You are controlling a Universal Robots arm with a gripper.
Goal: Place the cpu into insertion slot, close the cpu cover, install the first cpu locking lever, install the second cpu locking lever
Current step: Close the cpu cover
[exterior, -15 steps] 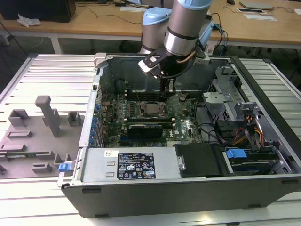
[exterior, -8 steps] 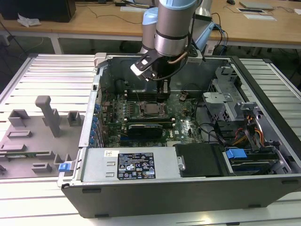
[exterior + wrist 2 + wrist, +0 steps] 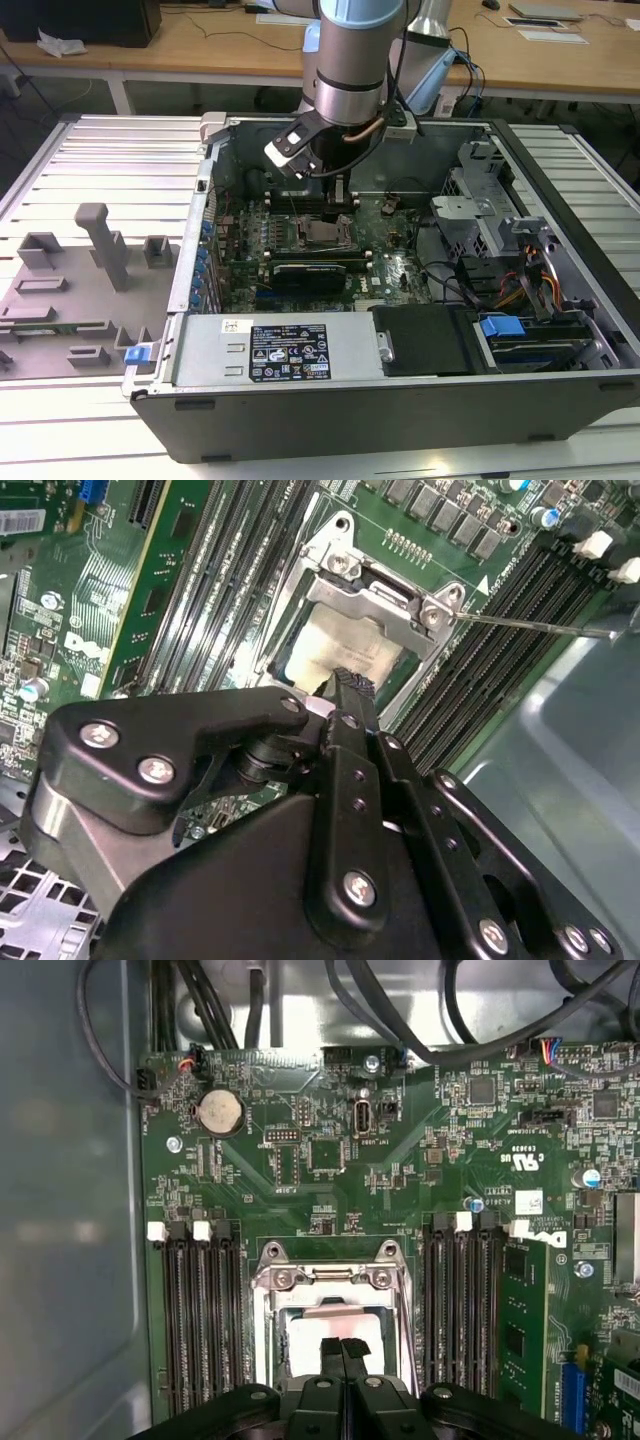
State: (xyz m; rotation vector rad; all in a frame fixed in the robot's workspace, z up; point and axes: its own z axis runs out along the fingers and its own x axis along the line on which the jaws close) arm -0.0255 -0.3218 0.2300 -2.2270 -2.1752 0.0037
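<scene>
- Cpu socket (image 3: 325, 233): sits near the middle of the green motherboard (image 3: 330, 1175) inside the open computer case (image 3: 350, 420). It serves as the reference for all positions below.
- Gripper (image 3: 340, 200): hangs from the arm directly above the socket in the exterior view. In both wrist views its black tips (image 3: 343, 1352) (image 3: 348, 682) reach down to the socket's window.
- Fingertips (image 3: 331, 1355): drawn together, meeting along a thin seam over the socket's centre. No object can be made out between them.
- Cpu (image 3: 300, 1345): lies flat inside the socket, its pale top (image 3: 335, 645) showing on either side of the fingertips.
- Cpu cover (image 3: 404, 1330): silvery frame rails run along both sides of the cpu within the socket. Whether the plate lies fully flat cannot be told.
- Thin metal rod (image 3: 540, 627): runs from one corner of the socket out across the neighbouring memory slots.
- Memory slots (image 3: 195, 1320): dark parallel banks flank the socket on two opposite sides.
- Coin cell (image 3: 219, 1112): round and silvery, on the motherboard well apart from the socket, beyond one slot bank.
- Long black card (image 3: 312, 272): stands just beside the socket, on the side nearer the exterior camera.
- Grey fixture tray (image 3: 60, 300): rests outside the case, far from the socket toward the exterior view's left.
</scene>
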